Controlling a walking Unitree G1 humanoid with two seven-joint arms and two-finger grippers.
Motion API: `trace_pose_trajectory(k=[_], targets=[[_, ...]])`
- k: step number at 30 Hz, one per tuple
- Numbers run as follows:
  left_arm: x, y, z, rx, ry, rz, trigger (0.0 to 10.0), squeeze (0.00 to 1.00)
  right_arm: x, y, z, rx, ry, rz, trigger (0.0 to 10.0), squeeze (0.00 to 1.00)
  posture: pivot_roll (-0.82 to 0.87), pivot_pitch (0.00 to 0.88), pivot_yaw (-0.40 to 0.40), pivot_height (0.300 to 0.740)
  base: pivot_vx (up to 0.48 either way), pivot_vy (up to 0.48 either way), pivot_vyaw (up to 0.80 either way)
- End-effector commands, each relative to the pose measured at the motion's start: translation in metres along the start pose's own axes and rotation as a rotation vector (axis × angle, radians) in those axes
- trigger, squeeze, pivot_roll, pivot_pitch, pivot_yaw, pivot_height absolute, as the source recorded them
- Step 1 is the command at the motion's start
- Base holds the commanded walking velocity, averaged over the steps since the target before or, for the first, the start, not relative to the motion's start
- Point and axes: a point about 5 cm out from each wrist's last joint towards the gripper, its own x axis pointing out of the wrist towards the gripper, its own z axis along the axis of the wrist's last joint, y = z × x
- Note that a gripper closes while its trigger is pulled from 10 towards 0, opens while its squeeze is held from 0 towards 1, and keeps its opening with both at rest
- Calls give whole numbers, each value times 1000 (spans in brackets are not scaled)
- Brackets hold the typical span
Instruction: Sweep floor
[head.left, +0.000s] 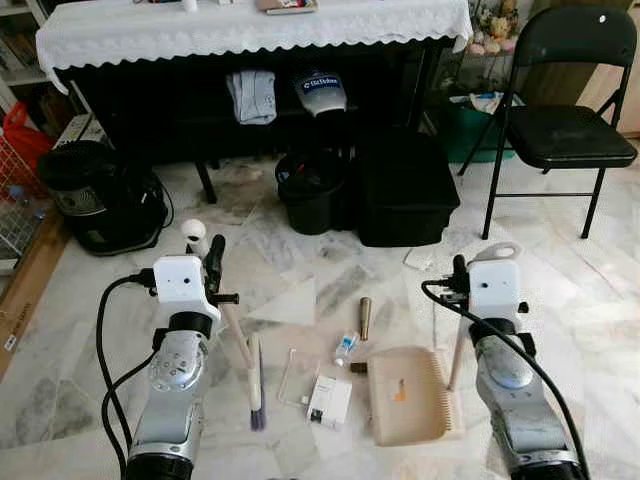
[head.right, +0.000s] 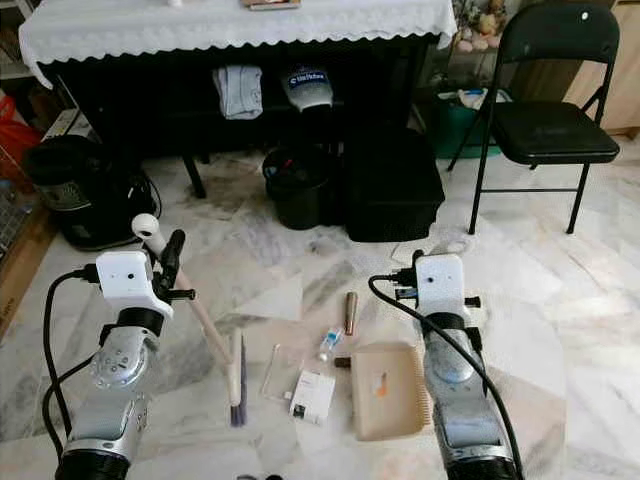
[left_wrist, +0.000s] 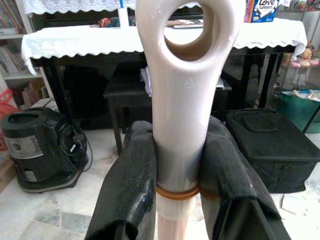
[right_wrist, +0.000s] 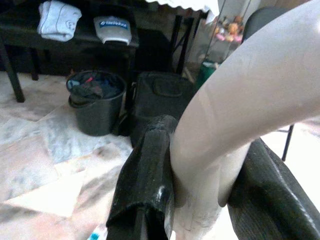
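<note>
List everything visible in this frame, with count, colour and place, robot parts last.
broom: 1, pale handle, purple bristles, on floor, held by left gripper
dustpan: 1, beige, on floor, handle held by right gripper
white box: 1, left of dustpan
small bottle: 1, white and blue, on floor
brown tube: 1, on floor
bin: 1, black, under table
black case: 1, right of bin
vacuum cleaner: 1, black, left
folding chair: 1, black, right
tablecloth: 1, white
left gripper: shut on broom handle
right gripper: shut on dustpan handle
</note>
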Motion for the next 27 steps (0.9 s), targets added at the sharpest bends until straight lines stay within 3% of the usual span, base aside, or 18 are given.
trace_pose_trajectory(k=[1, 27], targets=[[3, 2, 7, 11, -40, 4, 10000, 0, 2, 2, 6, 5, -37, 5, 10000, 0, 51, 126, 42, 740, 0, 0, 0], [4, 2, 8, 12, -41, 3, 10000, 0, 14, 9, -6, 33, -46, 1, 10000, 0, 59, 129, 46, 740, 0, 0, 0]])
